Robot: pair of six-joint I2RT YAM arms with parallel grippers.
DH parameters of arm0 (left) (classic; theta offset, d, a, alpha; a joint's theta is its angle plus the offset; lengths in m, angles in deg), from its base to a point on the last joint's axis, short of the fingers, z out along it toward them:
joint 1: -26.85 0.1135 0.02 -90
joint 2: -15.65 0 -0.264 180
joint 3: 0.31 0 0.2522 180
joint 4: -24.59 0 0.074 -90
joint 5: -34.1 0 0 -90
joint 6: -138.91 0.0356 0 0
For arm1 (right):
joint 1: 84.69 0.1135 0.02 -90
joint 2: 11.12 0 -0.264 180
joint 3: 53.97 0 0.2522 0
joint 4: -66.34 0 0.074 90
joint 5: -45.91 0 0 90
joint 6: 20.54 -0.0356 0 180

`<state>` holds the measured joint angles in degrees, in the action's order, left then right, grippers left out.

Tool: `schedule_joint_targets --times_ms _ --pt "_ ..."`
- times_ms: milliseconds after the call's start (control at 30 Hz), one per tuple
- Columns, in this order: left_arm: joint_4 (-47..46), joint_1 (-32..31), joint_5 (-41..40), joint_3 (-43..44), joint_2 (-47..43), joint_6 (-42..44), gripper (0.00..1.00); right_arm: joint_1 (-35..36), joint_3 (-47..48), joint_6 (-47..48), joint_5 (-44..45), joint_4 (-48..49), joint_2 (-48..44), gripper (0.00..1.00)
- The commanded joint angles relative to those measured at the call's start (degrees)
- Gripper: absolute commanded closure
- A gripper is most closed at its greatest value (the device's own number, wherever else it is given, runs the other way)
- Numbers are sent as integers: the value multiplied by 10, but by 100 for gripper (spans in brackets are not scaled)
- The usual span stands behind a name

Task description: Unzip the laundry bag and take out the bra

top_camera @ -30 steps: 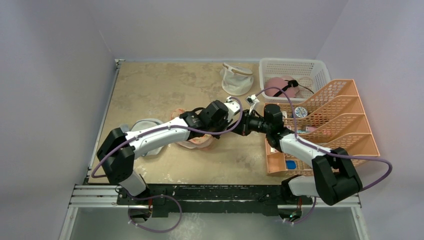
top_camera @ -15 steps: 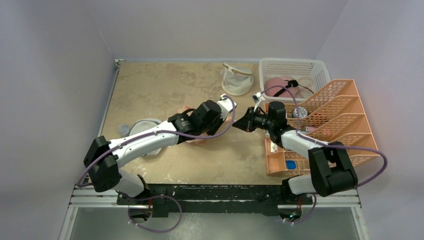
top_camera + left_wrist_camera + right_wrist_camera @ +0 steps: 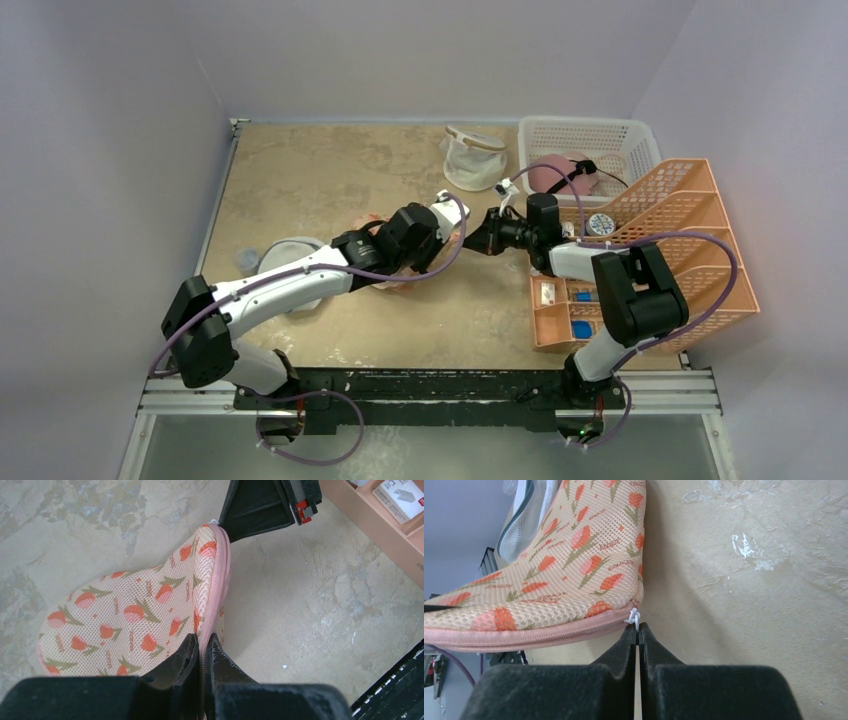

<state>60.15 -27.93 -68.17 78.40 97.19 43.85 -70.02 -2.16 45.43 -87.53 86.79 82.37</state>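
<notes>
Pinches the bag [image 3: 130,615] by its pink zip edge in the left gripper [image 3: 201,647], jaws closed tight on it. Clamps the white pull [image 3: 634,616] in the right gripper [image 3: 638,630], jaws closed too. Holds the bag between both near the middle of the table [image 3: 300,170], zip closed.

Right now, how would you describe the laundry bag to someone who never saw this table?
At the middle of the table, the left gripper and right gripper each pinch one end of the laundry bag. Unlike the white mesh pouch behind it, it is peach with orange-red prints.
</notes>
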Motion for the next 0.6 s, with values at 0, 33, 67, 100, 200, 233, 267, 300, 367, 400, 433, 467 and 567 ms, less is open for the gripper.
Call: schedule_joint_targets --times_ms 0,33,67,100,200,233,267,300,367,400,433,467,567 --pt "-9 0 22 28 13 -3 100 -11 10 23 38 -1 -7 100" --pt "-9 0 25 28 13 -5 100 -11 8 26 40 -1 -9 100" --pt "-11 -1 27 27 11 -5 100 -11 5 27 42 1 -9 100" --pt "-14 0 27 25 7 -5 100 -11 4 28 43 5 -8 100" --pt "-31 0 27 14 -11 -7 100 -10 2 25 42 17 7 100" --pt "-37 -1 28 8 -16 -8 100 -10 3 23 45 23 14 100" --pt "-42 0 29 4 -19 -9 100 -10 4 22 47 29 18 100" --pt "-44 0 31 3 -20 -10 100 -11 3 20 49 33 20 100" --pt "-42 0 36 6 -12 -11 100 -11 5 20 55 32 22 100" --pt "-35 -1 39 10 -6 -12 100 -11 6 22 56 29 20 100" --pt "-28 0 39 19 1 -13 100 -11 7 25 58 20 16 100" --pt "-24 -1 36 22 2 -15 91 -11 6 28 61 9 9 98" --pt "-42 0 29 10 -14 -19 58 -10 -3 34 79 -27 -24 80"
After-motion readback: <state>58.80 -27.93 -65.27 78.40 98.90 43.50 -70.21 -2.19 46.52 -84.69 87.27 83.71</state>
